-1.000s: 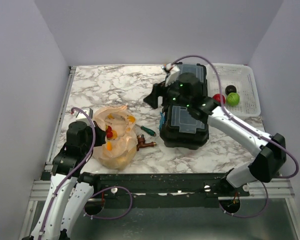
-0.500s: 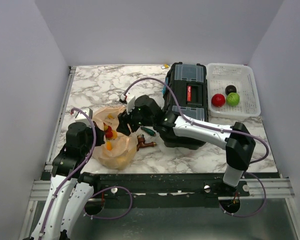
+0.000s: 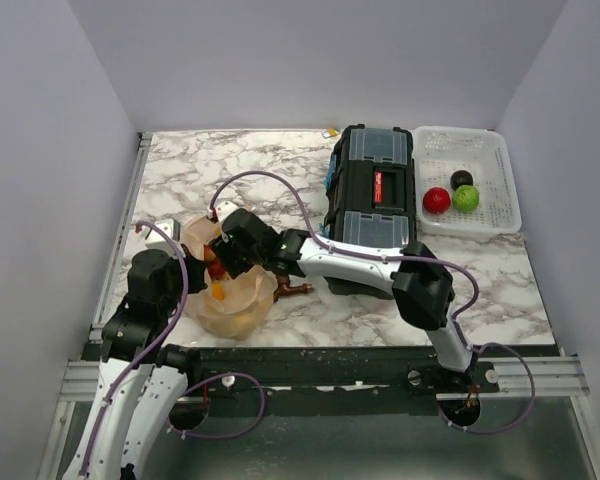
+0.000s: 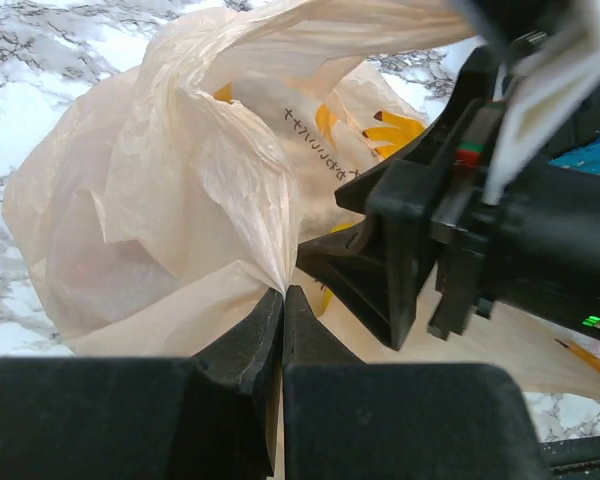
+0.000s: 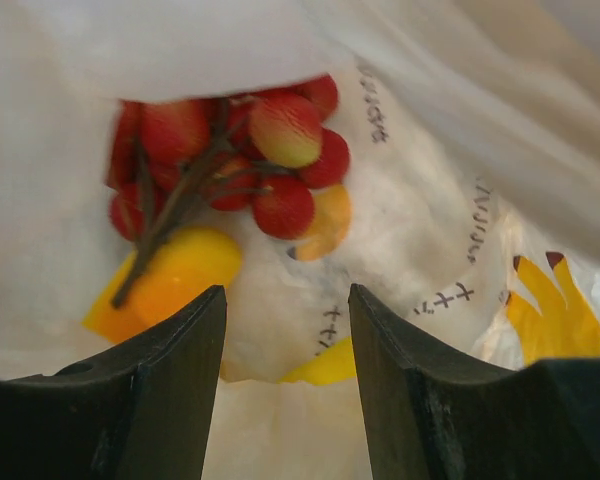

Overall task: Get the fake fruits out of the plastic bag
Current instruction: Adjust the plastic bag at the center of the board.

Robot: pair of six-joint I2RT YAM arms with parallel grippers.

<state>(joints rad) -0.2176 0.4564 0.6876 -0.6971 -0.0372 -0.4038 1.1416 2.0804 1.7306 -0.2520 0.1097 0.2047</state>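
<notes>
The peach plastic bag lies at the front left of the table, and my left gripper is shut on a pinched fold of the bag, holding its mouth up. My right gripper reaches into that mouth. In the right wrist view the right gripper is open, and fake fruit lies beyond the gap. Just ahead of it sit a cluster of red berries, an orange-yellow piece and a yellow piece. A red ball, a green ball and a dark ball lie outside the bag.
Those three balls rest in a white perforated basket at the back right. A black toolbox stands beside it, with my right arm stretched in front of it. A brown tap lies just right of the bag.
My right arm swung left from above the toolbox and pushed its gripper into the bag's mouth, its jaws narrowing on the way. The left gripper kept its pinch on the bag.
</notes>
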